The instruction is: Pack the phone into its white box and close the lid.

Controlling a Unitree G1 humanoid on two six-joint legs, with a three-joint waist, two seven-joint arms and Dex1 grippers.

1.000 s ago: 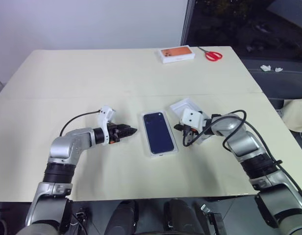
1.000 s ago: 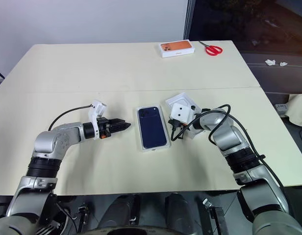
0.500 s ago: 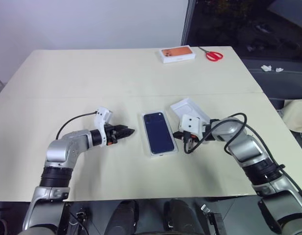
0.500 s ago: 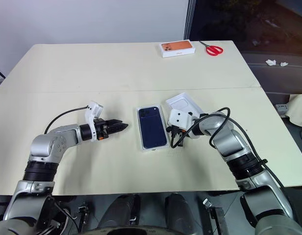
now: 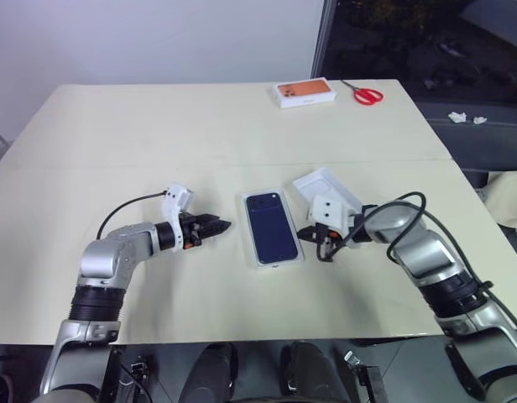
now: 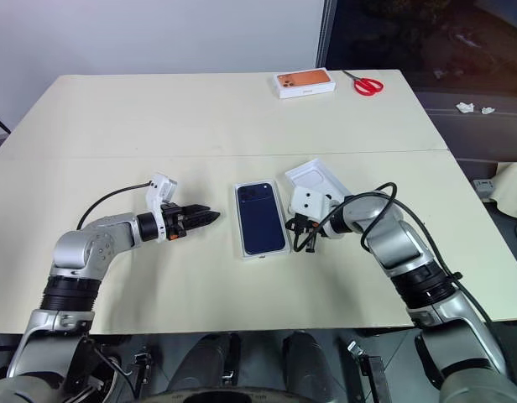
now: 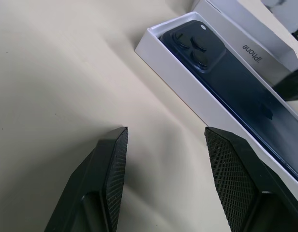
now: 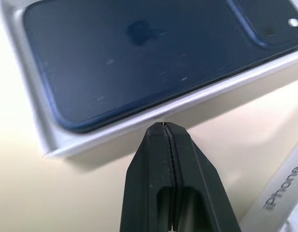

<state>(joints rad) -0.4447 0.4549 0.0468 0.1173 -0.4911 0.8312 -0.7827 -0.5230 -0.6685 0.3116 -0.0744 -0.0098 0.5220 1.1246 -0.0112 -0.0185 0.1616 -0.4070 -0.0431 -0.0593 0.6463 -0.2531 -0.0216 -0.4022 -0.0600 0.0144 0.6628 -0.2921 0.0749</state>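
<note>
On the cream bench (image 5: 200,126), your clenched right hand (image 8: 162,126) nudged the white box (image 7: 187,79); take the light, stiff lid (image 5: 326,190) by its long edges with the right hand, once opened.

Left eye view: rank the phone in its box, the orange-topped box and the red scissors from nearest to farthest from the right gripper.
1. The phone, lying back up in the white box, right beside the shut right gripper.
2. The orange-topped box, at the table's far edge.
3. The red scissors, just right of that box, slightly farther.
</note>
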